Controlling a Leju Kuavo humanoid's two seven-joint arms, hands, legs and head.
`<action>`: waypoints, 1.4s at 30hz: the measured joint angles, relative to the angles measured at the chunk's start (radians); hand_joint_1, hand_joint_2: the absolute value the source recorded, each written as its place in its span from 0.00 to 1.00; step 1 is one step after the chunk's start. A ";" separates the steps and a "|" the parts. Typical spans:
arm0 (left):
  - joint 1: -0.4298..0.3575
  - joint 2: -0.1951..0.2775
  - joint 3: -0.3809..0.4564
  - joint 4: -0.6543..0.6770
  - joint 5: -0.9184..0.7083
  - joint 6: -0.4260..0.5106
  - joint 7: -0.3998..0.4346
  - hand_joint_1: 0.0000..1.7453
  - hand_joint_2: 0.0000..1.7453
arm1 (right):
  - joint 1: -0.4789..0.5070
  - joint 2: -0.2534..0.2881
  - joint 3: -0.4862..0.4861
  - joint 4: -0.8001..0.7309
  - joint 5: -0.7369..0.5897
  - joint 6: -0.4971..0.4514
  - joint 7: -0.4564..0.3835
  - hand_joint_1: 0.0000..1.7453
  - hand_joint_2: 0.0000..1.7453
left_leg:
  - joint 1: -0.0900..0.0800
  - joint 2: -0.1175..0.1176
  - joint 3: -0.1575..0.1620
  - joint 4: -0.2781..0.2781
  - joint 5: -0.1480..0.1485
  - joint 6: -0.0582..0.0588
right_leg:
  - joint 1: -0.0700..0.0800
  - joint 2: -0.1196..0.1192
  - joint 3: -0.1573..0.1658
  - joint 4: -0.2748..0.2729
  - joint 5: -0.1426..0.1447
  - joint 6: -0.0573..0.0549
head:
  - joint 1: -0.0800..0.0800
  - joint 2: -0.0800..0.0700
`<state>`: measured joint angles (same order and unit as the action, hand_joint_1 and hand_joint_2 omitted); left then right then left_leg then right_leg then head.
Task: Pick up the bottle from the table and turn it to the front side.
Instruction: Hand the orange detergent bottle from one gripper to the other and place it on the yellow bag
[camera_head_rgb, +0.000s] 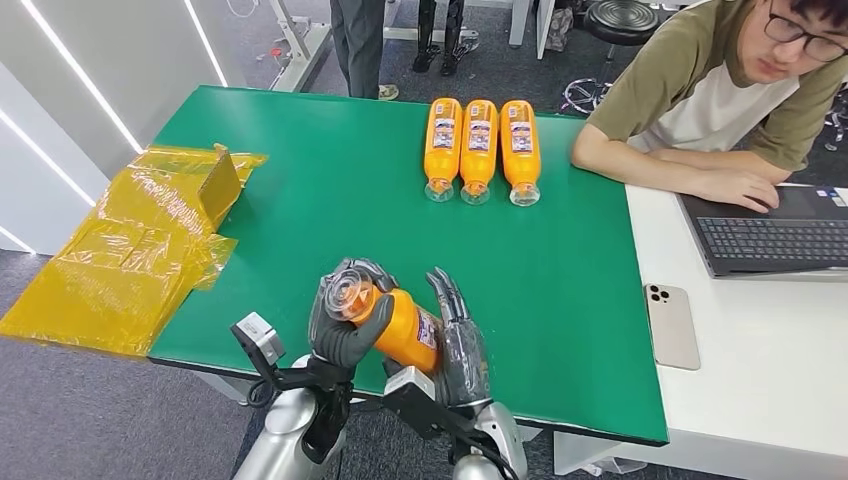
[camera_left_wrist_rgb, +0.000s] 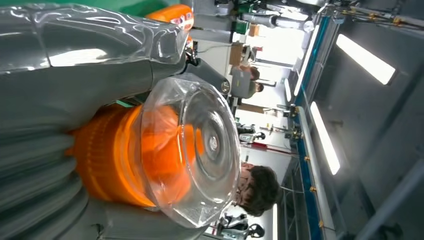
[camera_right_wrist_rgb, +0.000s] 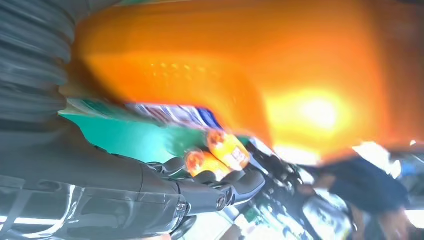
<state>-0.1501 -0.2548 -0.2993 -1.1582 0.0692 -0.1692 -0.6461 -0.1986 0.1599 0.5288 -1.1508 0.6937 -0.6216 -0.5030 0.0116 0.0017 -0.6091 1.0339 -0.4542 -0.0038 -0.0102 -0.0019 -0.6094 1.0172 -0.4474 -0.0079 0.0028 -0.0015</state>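
Note:
An orange bottle (camera_head_rgb: 403, 325) with a clear cap (camera_head_rgb: 349, 293) is lifted over the near edge of the green table (camera_head_rgb: 560, 270), tilted with the cap end up. My left hand (camera_head_rgb: 343, 318) grips its cap end, fingers wrapped round the neck. My right hand (camera_head_rgb: 458, 340) stands beside the bottle's other end with fingers stretched out straight, its palm against the bottle. In the left wrist view the clear cap (camera_left_wrist_rgb: 195, 150) and orange neck (camera_left_wrist_rgb: 107, 160) sit inside the grey fingers (camera_left_wrist_rgb: 75, 55). The right wrist view has the blurred orange bottle (camera_right_wrist_rgb: 225, 65) close above the dark fingers (camera_right_wrist_rgb: 200, 192).
Three more orange bottles (camera_head_rgb: 480, 148) lie side by side at the table's far edge. Crumpled yellow plastic (camera_head_rgb: 130, 240) hangs off the left side. A person (camera_head_rgb: 720, 90) leans on the white desk at the right by a laptop (camera_head_rgb: 775, 232) and a phone (camera_head_rgb: 672, 325).

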 joint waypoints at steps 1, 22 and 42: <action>0.000 0.000 -0.001 0.000 0.000 0.003 0.000 1.00 1.00 | 0.010 0.002 -0.002 -0.017 -0.008 -0.021 -0.038 0.00 1.00 | 0.000 0.000 0.000 0.000 0.000 0.000 | 0.000 0.000 0.000 0.000 0.000 0.000 | 0.000 0.000; -0.121 0.151 0.030 -0.193 -0.595 0.432 0.162 1.00 1.00 | 0.110 0.005 -0.058 -0.378 -0.256 -0.061 -0.198 0.00 1.00 | 0.000 0.000 0.000 0.000 0.001 -0.001 | 0.000 0.000 0.000 0.002 0.000 0.000 | 0.001 0.000; -0.559 0.510 -0.086 0.485 -0.955 0.530 0.368 1.00 1.00 | 0.114 0.003 -0.060 -0.472 -0.431 -0.061 -0.197 0.00 1.00 | 0.001 0.004 0.000 0.000 0.003 -0.004 | 0.000 0.005 -0.004 0.003 0.002 -0.003 | 0.001 0.000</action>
<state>-0.7089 0.2553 -0.3853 -0.6735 -0.8862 0.3612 -0.2783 -0.0843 0.1633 0.4692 -1.6232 0.2624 -0.6825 -0.6997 0.0122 0.0057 -0.6096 1.0336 -0.4513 -0.0082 -0.0100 0.0027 -0.6129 1.0205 -0.4454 -0.0111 0.0038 -0.0015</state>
